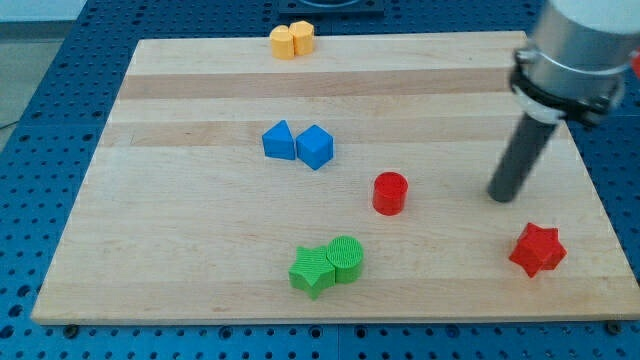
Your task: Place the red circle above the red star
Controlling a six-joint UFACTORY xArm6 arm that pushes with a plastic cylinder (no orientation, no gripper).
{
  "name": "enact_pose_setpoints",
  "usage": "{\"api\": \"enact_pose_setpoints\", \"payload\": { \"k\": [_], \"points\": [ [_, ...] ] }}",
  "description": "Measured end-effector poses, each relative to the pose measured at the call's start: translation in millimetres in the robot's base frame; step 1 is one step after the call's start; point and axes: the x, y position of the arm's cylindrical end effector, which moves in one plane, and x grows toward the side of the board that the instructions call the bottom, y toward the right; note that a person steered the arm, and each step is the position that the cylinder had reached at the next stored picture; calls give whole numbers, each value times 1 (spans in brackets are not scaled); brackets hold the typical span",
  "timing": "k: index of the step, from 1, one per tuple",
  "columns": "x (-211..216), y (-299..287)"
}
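Observation:
The red circle (390,193) stands near the middle of the wooden board (200,250). The red star (537,250) lies at the view's lower right, near the board's right edge. My tip (501,196) rests on the board to the right of the red circle, about a hand's width away, and above and left of the red star. It touches neither block.
A blue triangle (279,140) and a blue cube (314,147) sit side by side left of centre. A green star (311,270) and a green circle (346,258) touch near the bottom. Two yellow blocks (291,40) sit at the top edge.

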Motion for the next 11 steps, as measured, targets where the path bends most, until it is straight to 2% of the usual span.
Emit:
{"api": "enact_pose_setpoints", "payload": {
  "k": [1, 2, 4, 5, 7, 9, 11],
  "points": [
    [-25, -43],
    [-22, -104],
    [11, -183],
    [15, -168],
    [15, -38],
    [25, -87],
    [29, -14]
  ]
}}
